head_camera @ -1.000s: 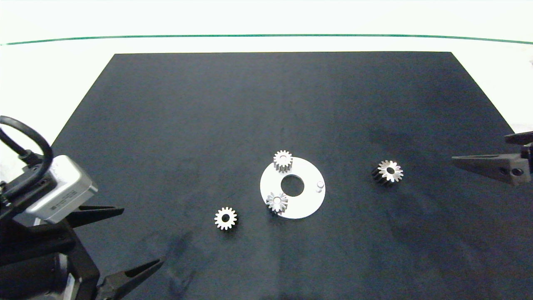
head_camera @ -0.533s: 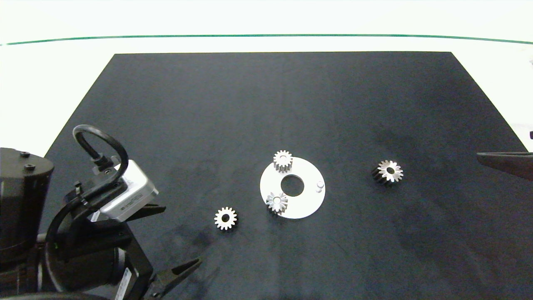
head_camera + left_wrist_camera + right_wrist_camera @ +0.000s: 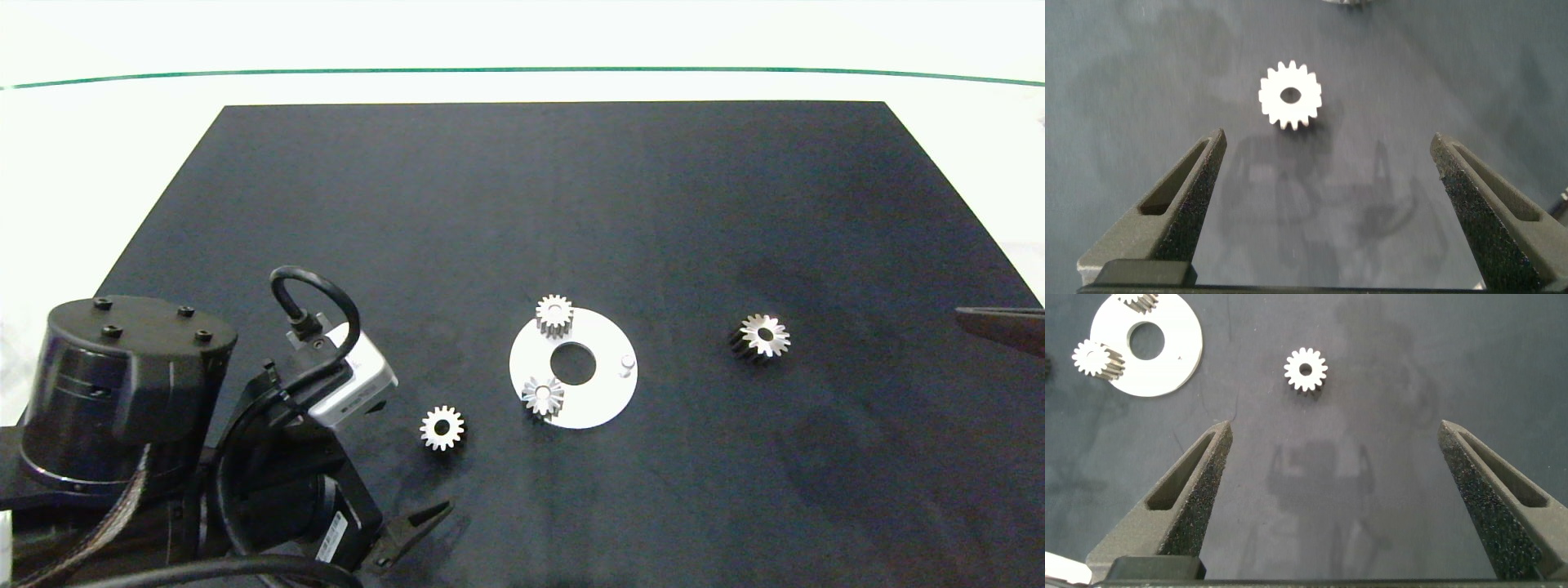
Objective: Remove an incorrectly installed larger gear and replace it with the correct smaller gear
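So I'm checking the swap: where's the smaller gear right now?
The smaller gear lies flat on the black mat in the head view, left of the round silver plate, just ahead of the open left gripper.

left claw (image 3: pixel 1327 192) advanced toward smaller gear (image 3: pixel 442 427), right claw (image 3: pixel 1335 486) withdrawn to edge

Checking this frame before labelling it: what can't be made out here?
- Right gripper: head view's right edge cuts it off; one finger shows.
- Peg on the round plate: too small to judge its shape.
- Left gripper: its arm hides most of it in the head view.
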